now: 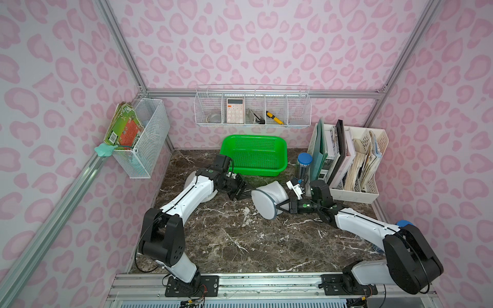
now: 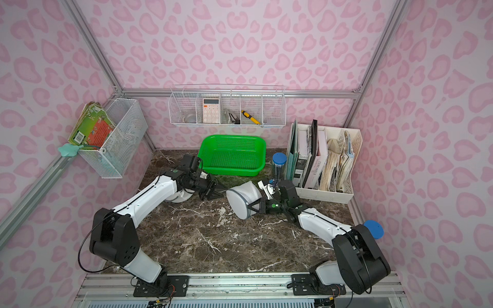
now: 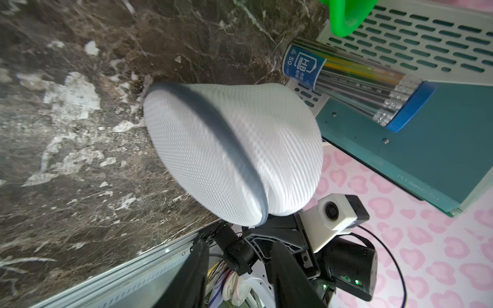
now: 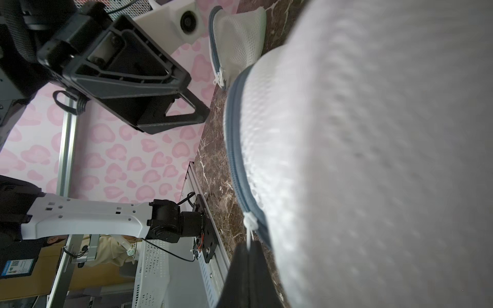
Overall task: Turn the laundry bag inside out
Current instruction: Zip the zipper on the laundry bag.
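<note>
Marble bench (image 1: 240, 245) as work area. White mesh laundry bag (image 1: 266, 204) between the two sets of jaws, puffed up, tipped on its side. Resting on the bench or just off it, cannot tell. Second mesh bag (image 4: 240, 40) behind left jaws, under that arm; ignoring. Left jaws spread partway, empty, tips just short of the bag's far side, apparently not touching. Right jaws pressed together, pinching the white zip pull (image 4: 250, 222) at the bag's near edge. Grey zip band (image 4: 234, 165) on the outside, looks run shut. No open mouth visible in any view. Judging inversion not started. Left to do: unzip, mouth opened, fabric pushed through, bottom pulled out.
</note>
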Motion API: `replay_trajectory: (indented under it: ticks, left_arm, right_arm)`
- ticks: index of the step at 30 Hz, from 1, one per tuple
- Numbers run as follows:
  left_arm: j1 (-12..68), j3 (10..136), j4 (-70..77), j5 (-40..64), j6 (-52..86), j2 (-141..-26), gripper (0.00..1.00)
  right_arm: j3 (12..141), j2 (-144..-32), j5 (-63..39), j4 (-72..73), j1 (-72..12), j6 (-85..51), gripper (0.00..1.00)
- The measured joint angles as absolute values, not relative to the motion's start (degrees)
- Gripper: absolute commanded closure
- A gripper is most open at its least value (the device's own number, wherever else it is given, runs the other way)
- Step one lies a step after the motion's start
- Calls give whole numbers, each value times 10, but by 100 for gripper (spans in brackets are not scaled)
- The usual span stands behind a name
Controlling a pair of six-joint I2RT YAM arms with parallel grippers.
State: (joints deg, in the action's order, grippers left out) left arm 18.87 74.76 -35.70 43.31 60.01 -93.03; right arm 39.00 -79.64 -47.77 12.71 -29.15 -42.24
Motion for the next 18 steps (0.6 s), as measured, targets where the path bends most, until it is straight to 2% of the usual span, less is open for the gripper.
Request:
replay_trajectory:
  ticks: [8,18]
  left_arm:
    - [238,761,-385,399,583,-923,51]
    - [279,829,-406,388,523,-1000,51]
  right_arm:
    - [439,-828,-469,119,-315,-424,100]
    - [441,-833,-469,115,-324,-422,100]
